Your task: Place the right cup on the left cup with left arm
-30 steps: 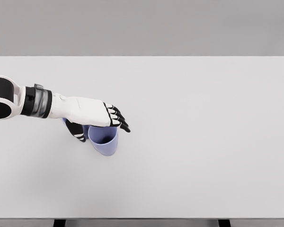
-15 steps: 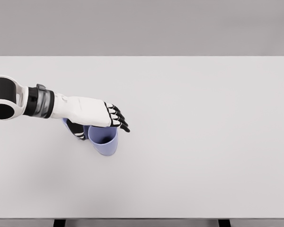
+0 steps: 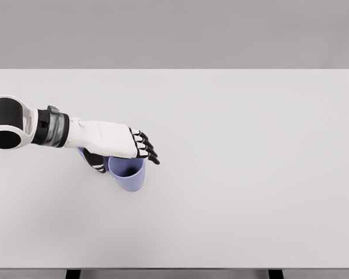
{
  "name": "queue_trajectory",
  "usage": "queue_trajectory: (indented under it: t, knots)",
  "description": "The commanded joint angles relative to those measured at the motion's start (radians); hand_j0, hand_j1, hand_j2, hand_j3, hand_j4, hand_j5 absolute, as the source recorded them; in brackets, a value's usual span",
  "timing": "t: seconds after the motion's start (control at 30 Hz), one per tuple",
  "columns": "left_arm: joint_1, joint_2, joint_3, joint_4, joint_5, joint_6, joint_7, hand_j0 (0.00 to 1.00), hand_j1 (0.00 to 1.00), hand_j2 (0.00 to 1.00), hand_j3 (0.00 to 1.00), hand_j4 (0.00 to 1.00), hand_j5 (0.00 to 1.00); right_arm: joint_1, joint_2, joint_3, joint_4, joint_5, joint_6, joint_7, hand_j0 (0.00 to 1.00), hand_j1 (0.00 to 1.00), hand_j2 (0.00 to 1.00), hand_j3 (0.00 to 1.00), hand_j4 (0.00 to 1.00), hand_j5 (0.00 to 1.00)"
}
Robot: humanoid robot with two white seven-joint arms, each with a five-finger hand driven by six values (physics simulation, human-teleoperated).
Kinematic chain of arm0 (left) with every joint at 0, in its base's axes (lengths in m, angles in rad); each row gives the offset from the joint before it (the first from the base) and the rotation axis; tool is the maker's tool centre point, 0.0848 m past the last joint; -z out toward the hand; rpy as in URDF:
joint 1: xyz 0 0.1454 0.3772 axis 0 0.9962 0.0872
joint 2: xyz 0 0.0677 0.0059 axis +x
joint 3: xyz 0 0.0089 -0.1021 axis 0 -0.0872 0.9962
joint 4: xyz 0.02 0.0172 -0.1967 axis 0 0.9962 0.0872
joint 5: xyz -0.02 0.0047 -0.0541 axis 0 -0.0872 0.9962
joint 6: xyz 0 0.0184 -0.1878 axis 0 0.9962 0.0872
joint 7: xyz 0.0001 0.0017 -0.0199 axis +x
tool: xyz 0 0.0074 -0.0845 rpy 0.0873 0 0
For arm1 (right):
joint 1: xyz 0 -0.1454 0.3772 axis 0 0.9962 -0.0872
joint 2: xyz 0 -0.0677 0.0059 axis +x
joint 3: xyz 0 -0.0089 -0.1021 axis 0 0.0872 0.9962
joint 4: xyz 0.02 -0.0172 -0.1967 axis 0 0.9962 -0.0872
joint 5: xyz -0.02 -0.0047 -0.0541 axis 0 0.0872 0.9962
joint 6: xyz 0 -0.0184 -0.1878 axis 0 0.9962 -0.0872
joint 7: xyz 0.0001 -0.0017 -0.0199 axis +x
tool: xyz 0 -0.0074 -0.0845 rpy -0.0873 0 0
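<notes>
Since a moment ago your left hand (image 3: 113, 142) has stayed almost still, not yet clasping the blue cup (image 3: 128, 173) at its rim on the table (image 3: 250, 145)'s left; it's light, stiff, likely slippery—grip the wall just below the rim.

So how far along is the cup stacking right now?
The blue cup is not yet gripped by the left hand. A second blue cup peeks out behind the hand, mostly hidden. The first cup does not yet sit on it; gripping, lifting, stacking and letting go are left.
</notes>
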Motion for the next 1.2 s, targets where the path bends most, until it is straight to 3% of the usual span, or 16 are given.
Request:
queue_trajectory:
  t: [0.0, 0.57, 1.17]
  knots:
    - [0.0, -0.002, 0.001, 0.0, 0.001, 0.002, 0.0, 0.98, 0.98, 0.98, 0.98, 0.98, 0.98, 0.0, 0.0, 0.0, 0.0, 0.0, 0.0, 0.0, 1.0, 1.0, 1.0, 1.0, 1.0, 1.0]
    - [0.008, 0.0, 0.002, 0.0, 0.001, -0.008, 0.0, 0.77, 0.77, 0.77, 0.77, 0.77, 0.77, 0.0, 0.0, 0.0, 0.0, 0.0, 0.0, 0.0, 1.0, 1.0, 1.0, 1.0, 1.0, 1.0]
    - [-0.005, 0.009, 0.012, -0.002, 0.009, -0.044, 0.0, 0.67, 0.67, 0.67, 0.67, 0.67, 0.67, 0.0, 0.0, 0.0, 0.0, 0.0, 0.0, 0.0, 1.0, 1.0, 1.0, 1.0, 1.0, 1.0]
